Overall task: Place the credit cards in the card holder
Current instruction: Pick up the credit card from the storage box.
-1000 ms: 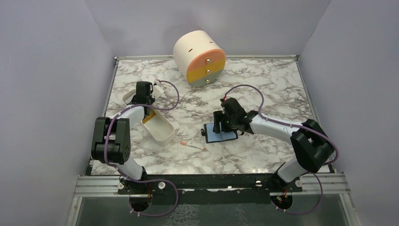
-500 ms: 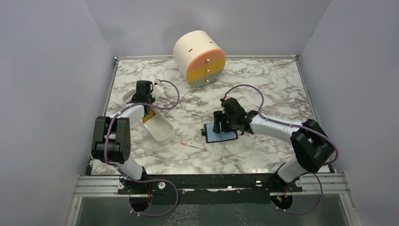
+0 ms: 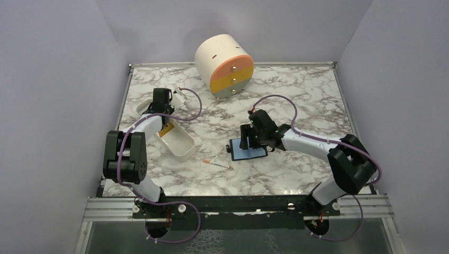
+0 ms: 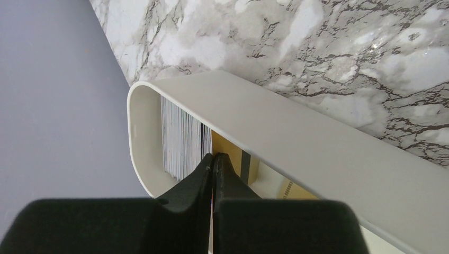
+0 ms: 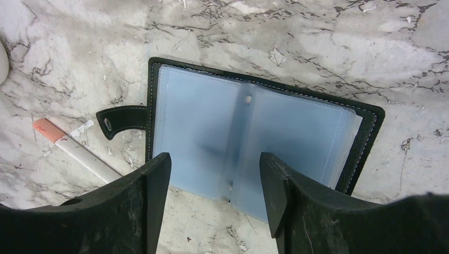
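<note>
Black card holder lies open under the wide-spread right gripper; left gripper is pinched together among credit cards in the white tray, hold unclear.

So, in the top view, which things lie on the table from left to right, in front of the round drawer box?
white tray → white-and-pink stick → card holder, lying open

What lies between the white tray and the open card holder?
Only a thin white-and-pink stick, lying flat; the top external view shows it.
</note>
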You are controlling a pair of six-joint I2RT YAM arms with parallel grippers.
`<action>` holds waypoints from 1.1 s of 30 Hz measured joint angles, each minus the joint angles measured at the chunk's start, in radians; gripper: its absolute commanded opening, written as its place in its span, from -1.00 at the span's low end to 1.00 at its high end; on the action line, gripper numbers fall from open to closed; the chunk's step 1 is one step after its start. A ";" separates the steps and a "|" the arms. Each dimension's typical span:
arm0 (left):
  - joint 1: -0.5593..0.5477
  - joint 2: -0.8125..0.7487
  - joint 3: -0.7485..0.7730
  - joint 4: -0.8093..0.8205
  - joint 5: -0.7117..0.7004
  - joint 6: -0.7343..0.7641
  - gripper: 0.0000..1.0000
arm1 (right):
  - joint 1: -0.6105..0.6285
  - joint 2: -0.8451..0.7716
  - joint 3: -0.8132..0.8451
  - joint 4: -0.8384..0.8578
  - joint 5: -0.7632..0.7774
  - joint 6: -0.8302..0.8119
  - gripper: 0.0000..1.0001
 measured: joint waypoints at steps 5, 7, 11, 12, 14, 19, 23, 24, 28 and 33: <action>0.000 0.000 0.021 -0.043 0.002 -0.009 -1.00 | 0.000 -0.001 0.000 0.000 0.000 0.000 0.25; 0.000 0.000 0.037 -0.064 0.003 -0.023 -1.00 | 0.000 -0.002 0.000 0.000 0.000 0.000 0.25; 0.000 -0.014 0.067 -0.119 0.014 -0.082 -1.00 | 0.000 -0.006 0.000 0.000 0.000 0.000 0.25; 0.000 -0.019 0.073 -0.132 0.017 -0.101 -1.00 | 0.000 -0.006 0.000 0.000 0.000 0.000 0.24; 0.000 -0.032 0.084 -0.163 0.024 -0.141 -1.00 | 0.000 -0.006 0.000 0.000 0.000 0.000 0.25; 0.000 -0.094 0.103 -0.222 0.033 -0.237 -1.00 | 0.000 -0.011 0.000 -0.010 0.000 -0.001 0.25; 0.000 -0.164 0.142 -0.246 0.027 -0.317 -1.00 | 0.000 -0.023 0.003 -0.025 0.003 -0.011 0.25; 0.000 -0.180 0.159 -0.251 0.026 -0.343 -1.00 | 0.000 -0.023 0.006 -0.032 0.007 -0.014 0.25; 0.000 -0.236 0.222 -0.273 0.027 -0.461 -1.00 | 0.000 -0.023 0.039 -0.067 0.033 -0.029 0.25; 0.000 -0.299 0.280 -0.323 0.113 -0.650 -1.00 | 0.000 -0.040 0.067 -0.107 0.060 -0.039 0.22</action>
